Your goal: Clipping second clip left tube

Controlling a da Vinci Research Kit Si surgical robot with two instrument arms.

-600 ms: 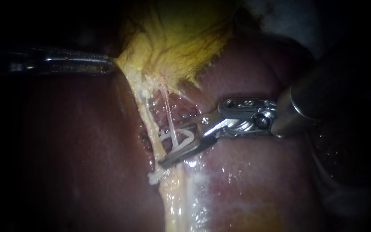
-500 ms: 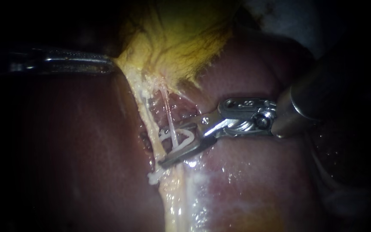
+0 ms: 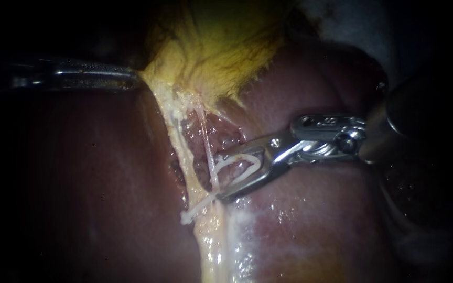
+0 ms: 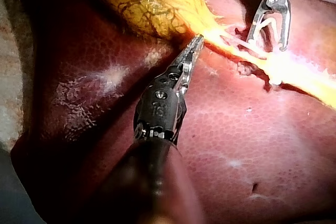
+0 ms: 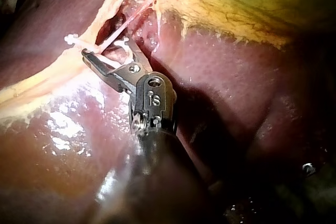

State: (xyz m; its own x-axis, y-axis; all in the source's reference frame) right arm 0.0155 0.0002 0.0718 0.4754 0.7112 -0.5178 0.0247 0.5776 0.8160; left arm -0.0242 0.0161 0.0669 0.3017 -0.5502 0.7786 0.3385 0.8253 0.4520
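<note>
My left instrument (image 3: 135, 79) comes in from the left, its jaws shut on the yellow gallbladder's (image 3: 216, 47) edge; the left wrist view shows the same grip (image 4: 197, 40). From the gallbladder a pale left tube (image 3: 182, 144) runs down, with a thin strand (image 3: 205, 136) beside it. Low on the tube lies a closed white clip (image 3: 187, 216). My right instrument (image 3: 220, 178) stands wide-jawed with a white clip (image 3: 247, 162) seated between both jaws. Its tips reach just to the thin strand, right of the left tube. The right wrist view shows these jaws (image 5: 104, 48) beside the tube.
Dark red liver (image 3: 79, 183) lies on both sides of the tubes, wet and glistening below the right instrument. A strip of pale fatty tissue (image 3: 211, 246) continues downward from the clipped spot. The right instrument's shaft (image 3: 420, 120) fills the upper right.
My right instrument has drawn back to the right; its jaws no longer straddle the thin strand. The left instrument and gallbladder have stayed put.
</note>
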